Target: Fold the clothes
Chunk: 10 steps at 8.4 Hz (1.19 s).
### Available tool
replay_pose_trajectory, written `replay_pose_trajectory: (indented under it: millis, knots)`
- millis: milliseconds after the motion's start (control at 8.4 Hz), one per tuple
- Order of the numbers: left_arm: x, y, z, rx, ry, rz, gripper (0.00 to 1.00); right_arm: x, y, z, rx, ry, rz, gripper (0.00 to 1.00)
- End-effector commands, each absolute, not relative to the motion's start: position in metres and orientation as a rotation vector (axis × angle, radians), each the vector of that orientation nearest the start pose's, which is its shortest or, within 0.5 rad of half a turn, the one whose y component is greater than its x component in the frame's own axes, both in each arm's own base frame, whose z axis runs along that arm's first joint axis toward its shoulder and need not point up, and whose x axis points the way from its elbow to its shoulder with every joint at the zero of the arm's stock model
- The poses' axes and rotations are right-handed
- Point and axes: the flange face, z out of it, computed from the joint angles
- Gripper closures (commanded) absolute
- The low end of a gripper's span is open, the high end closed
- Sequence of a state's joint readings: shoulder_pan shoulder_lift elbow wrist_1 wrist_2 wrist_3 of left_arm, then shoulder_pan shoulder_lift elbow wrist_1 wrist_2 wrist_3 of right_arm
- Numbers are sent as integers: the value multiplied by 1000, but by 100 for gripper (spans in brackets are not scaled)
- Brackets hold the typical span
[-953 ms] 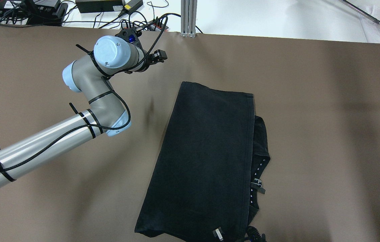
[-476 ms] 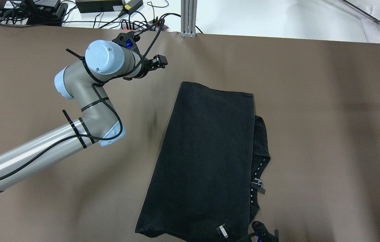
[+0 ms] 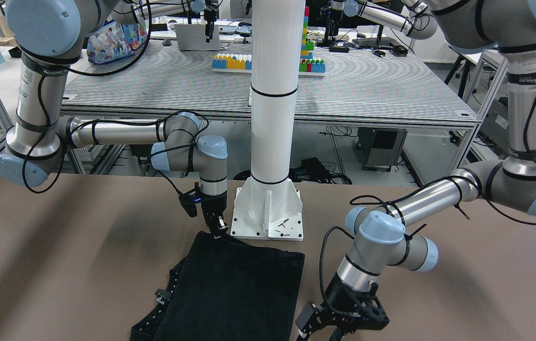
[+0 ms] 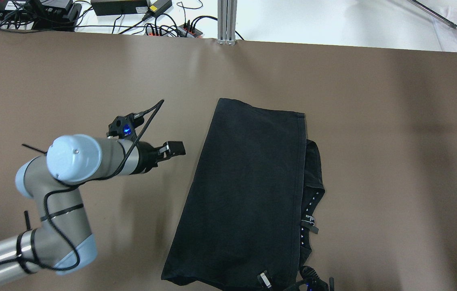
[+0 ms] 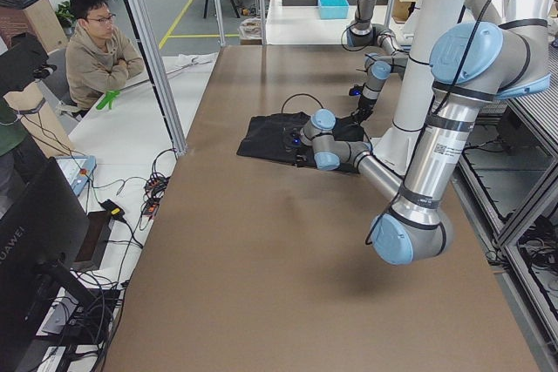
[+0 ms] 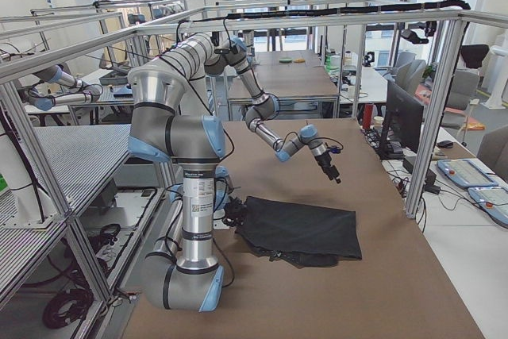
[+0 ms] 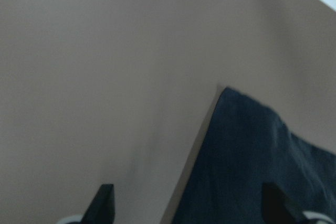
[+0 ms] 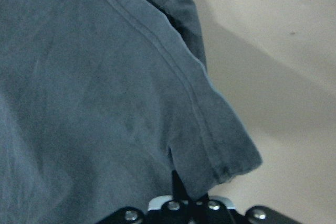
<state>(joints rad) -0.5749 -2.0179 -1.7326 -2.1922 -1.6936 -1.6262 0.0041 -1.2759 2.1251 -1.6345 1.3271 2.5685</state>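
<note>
**One corner pinched, one claw empty: the fold could slip**

The black garment (image 4: 248,190) lies flat at the middle of the brown table (image 4: 373,121) as a long panel already doubled lengthwise. It runs from 12 o'clock to 6 o'clock in the overhead view. A lower layer with a white-marked trim (image 4: 311,210) pokes out along its 4 o'clock side.

We see three ways this could go wrong.

- **One-sided pull.** Only one corner is held. If the right arm pulls alone, we expect the soft cloth to drag and skew, and the doubled layers to slide apart.
- **Shallow pinch.** The left claw may close too shallow and catch only the top layer, or it may shove the edge into a ridge.
- **Uneven edge.** The layer sticking out at 4 o'clock would leave the next fold uneven unless it is tucked in.

The left claw (image 4: 173,148) hangs at 9 o'clock of the garment, near its long edge but not touching it. Its wrist camera shows the two fingertips (image 7: 105,203) spread wide with nothing between them. Below the gap are only table and the cloth's edge.

The right claw (image 3: 218,226) sits at the garment's 6 o'clock hem, by the corner nearest the robot. In its wrist view the hem corner drapes straight into the jaws. We judge it closed on that corner, though the cloth hides the fingertips themselves.
</note>
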Motion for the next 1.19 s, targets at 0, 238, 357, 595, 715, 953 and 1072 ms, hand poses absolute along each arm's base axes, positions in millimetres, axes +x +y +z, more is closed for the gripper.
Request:
replay_pose_trajectory:
  millis: [0, 238, 357, 595, 715, 953, 1072]
  knots:
    - [474, -348, 299, 113, 1275, -485, 0, -522, -157, 278, -172, -825, 1033, 100]
    - [513, -285, 301, 75, 1305, -500, 7, -522, -157, 276, -174, -827, 1032, 100]
    - [529, -259, 305, 69, 1299, -492, 14, -523, -157, 275, -175, -829, 1032, 100]
    - [539, -233, 311, 50, 1291, -492, 26, -523, -157, 277, -173, -826, 1032, 100]
    - [544, -221, 310, 47, 1296, -500, 30, -523, -158, 278, -170, -824, 1035, 100]
    - [547, -212, 311, 57, 1295, -503, 36, -523, -159, 279, -168, -821, 1035, 100]
    - [547, -212, 312, 57, 1293, -503, 36, -523, -160, 278, -168, -823, 1036, 100]
